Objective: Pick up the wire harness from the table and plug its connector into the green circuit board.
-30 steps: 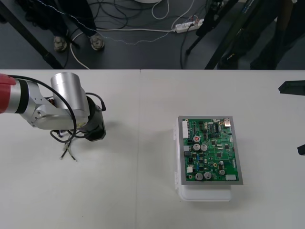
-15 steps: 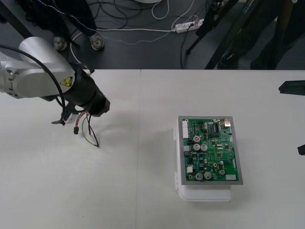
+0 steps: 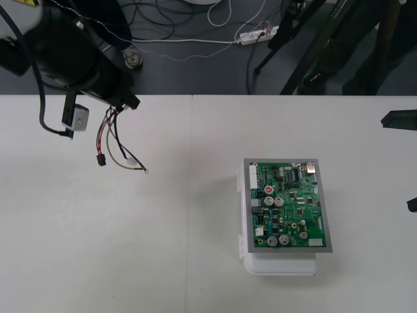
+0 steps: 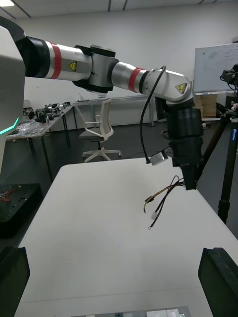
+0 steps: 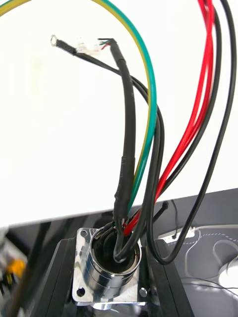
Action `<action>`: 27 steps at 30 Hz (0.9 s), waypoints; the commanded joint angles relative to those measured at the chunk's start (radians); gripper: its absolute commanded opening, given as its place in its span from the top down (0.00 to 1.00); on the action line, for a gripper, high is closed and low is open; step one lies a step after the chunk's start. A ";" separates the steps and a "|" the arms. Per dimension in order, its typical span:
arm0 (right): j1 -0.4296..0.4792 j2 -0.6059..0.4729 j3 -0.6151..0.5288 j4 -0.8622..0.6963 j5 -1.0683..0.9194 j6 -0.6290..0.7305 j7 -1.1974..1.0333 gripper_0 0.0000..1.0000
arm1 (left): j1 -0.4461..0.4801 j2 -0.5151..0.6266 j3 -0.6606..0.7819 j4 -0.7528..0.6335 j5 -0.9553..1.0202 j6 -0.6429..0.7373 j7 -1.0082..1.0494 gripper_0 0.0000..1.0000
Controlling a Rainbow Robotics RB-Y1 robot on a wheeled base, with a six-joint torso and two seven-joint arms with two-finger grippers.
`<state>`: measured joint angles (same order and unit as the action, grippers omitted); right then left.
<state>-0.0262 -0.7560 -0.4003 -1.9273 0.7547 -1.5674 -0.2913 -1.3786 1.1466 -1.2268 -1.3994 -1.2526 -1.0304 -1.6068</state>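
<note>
My left gripper (image 3: 124, 101) hangs high over the table's far left, shut on the wire harness (image 3: 117, 147) by its round metal socket (image 5: 106, 270). The black fingers (image 5: 161, 282) press on the socket's flange from both sides. Red, black and green wires (image 5: 148, 143) dangle free from it above the table, ending in a small black plug (image 3: 101, 160) and a ring terminal (image 3: 144, 171). From the right wrist view the left gripper (image 4: 191, 182) holds the harness (image 4: 161, 203) in the air. The green circuit board (image 3: 287, 205) on its white base (image 3: 279, 264) lies to the right. My right gripper (image 3: 407, 162) waits open at the right edge.
Cables and a power strip (image 3: 257, 36) lie on the dark floor beyond the far edge. Bare table (image 3: 182, 248) stretches between the harness and the board.
My left arm has lifted the harness off the table and swung up and back; the wires now hang free instead of lying on the surface. The right arm has not moved.
</note>
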 commanded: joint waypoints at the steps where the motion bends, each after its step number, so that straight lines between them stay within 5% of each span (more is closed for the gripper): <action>1: -0.020 -0.025 0.011 -0.012 -0.029 -0.003 0.038 0.00 | 0.000 0.038 0.098 0.154 0.205 -0.200 0.024 1.00; 15: -0.003 -0.023 0.011 -0.012 -0.031 -0.003 0.020 0.00 | 0.001 0.012 0.148 0.395 0.627 -0.349 0.214 1.00; 27: 0.005 -0.023 0.011 -0.012 -0.041 -0.003 0.012 0.00 | 0.004 -0.133 0.156 0.671 0.875 -0.458 0.521 1.00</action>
<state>-0.0258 -0.7560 -0.4000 -1.9272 0.7362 -1.5674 -0.2914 -1.3784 1.0704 -1.1120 -0.7754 -0.4234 -1.4121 -1.1453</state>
